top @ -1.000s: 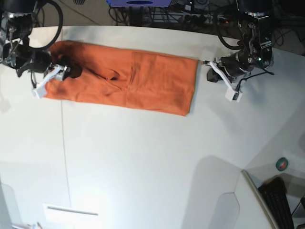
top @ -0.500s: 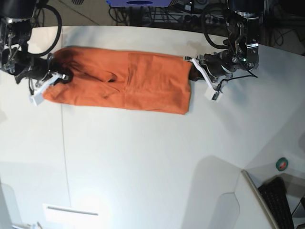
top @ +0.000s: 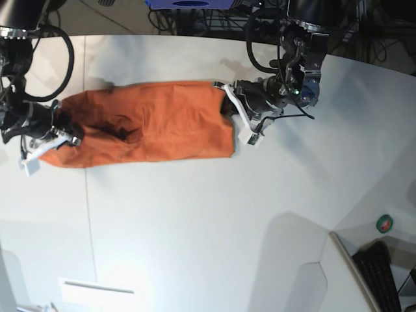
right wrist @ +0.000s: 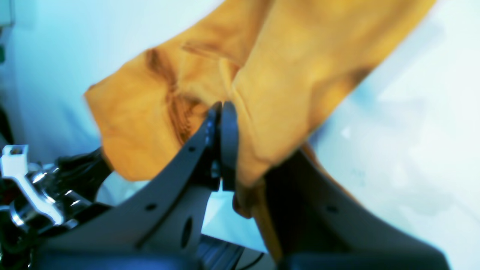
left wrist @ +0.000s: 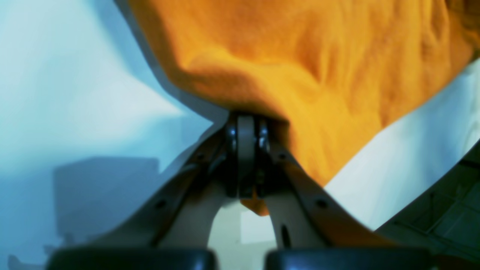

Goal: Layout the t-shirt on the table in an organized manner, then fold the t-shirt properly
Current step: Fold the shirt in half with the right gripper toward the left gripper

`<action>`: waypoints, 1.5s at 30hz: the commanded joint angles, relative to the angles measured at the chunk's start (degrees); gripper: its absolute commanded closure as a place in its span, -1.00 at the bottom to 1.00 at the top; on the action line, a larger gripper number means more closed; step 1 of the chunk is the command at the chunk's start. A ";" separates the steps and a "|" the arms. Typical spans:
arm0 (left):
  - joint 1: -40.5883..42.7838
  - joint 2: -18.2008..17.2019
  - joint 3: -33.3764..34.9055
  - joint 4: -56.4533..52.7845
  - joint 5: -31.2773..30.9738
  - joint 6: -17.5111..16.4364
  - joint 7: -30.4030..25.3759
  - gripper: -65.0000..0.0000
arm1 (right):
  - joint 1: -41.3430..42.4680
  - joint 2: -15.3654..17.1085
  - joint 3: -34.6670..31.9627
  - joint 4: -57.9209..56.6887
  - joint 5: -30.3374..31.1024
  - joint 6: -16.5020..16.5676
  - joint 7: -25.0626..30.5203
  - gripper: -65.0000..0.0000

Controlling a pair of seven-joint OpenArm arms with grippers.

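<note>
Shirt (top: 146, 127) lay as a long orange band across the far half of the table (top: 195, 221). I saw my left gripper (left wrist: 245, 123) pinched tight on its edge, cloth bunched above the closed tips. My right gripper (right wrist: 221, 112) was clamped on the other end, folds of orange draped over its jaws, which were held slightly apart by the cloth.

t-shirt (top: 146, 129): 1, orange | table (top: 195, 221): 1, white | robot arms: 2 | grippers: 2 – left gripper (top: 239, 112), right gripper (top: 45, 140) | green tape roll (top: 385, 223): 1, beyond the table's right edge | keyboard (top: 383, 276): 1, past bottom-right corner
</note>
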 commanded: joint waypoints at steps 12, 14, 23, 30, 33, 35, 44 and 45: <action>-2.55 -0.48 -0.24 0.70 -0.21 0.05 -0.56 1.00 | 1.90 -1.88 -16.19 11.46 0.93 -8.52 -2.06 1.00; -2.55 -0.48 -0.24 0.70 -0.21 0.05 -0.56 1.00 | 2.34 -1.70 -19.97 11.29 0.93 -11.07 -0.83 1.00; -2.02 -1.62 -0.33 0.70 -0.21 0.05 -0.56 1.00 | 2.52 -2.05 -23.49 10.94 0.93 -12.30 1.02 1.00; -1.75 -1.53 0.11 0.70 -0.21 0.05 -0.56 1.00 | 6.65 -2.93 -31.05 9.53 0.93 -15.38 1.46 1.00; -1.75 -1.53 0.11 0.70 -0.21 0.05 -0.56 1.00 | 8.94 -4.16 -34.21 9.53 0.93 -19.95 1.46 1.00; -1.75 -1.53 0.11 0.70 -0.21 0.05 -0.56 1.00 | 10.43 -4.34 -36.68 9.53 0.93 -20.21 1.46 1.00; -1.75 -1.53 -0.24 0.70 -0.21 0.05 -0.56 1.00 | 14.30 -5.66 -44.76 0.56 0.93 -20.65 5.76 1.00; -1.75 -1.53 -0.24 0.70 -0.21 0.05 -0.56 1.00 | 14.39 -5.66 -45.91 -0.49 0.93 -20.65 7.00 1.00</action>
